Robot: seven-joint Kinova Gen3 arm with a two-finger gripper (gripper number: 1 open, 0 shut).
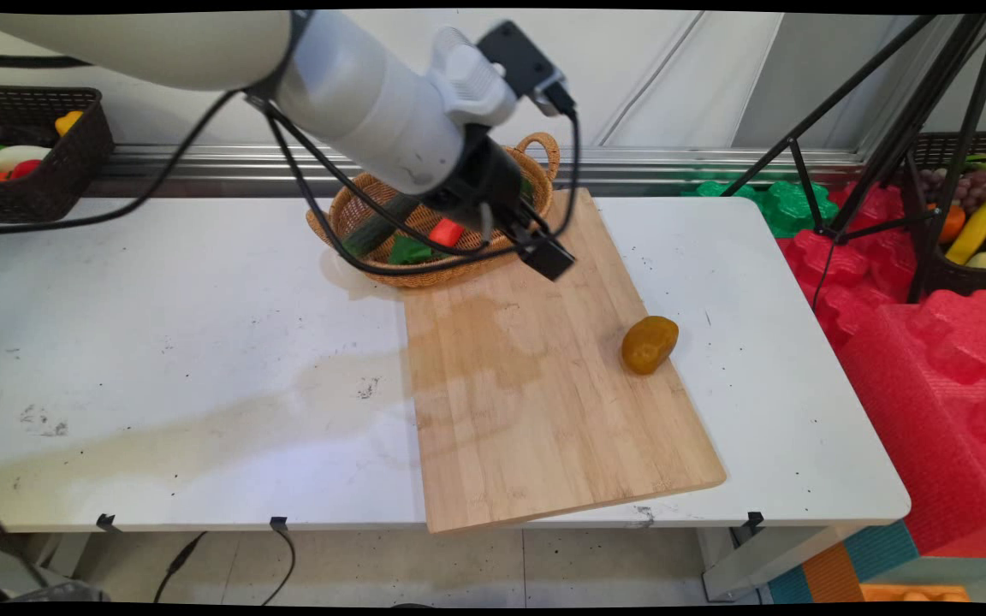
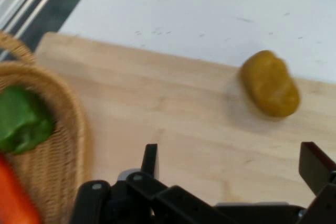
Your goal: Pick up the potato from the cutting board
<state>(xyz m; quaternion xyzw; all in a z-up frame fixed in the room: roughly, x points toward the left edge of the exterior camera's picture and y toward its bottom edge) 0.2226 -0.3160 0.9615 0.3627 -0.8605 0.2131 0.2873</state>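
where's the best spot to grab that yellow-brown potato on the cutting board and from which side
Probably across the middle of the potato, from above. It lies flat at the right edge of the cutting board, with its long axis tilted, so closing the fingers across the narrower width should give the steadiest hold. Nothing stands close to it. The gripper is open, empty, and near the wicker basket.

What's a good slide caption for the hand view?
Open gripper above the wooden cutting board, a yellow-brown potato ahead and the wicker basket alongside.
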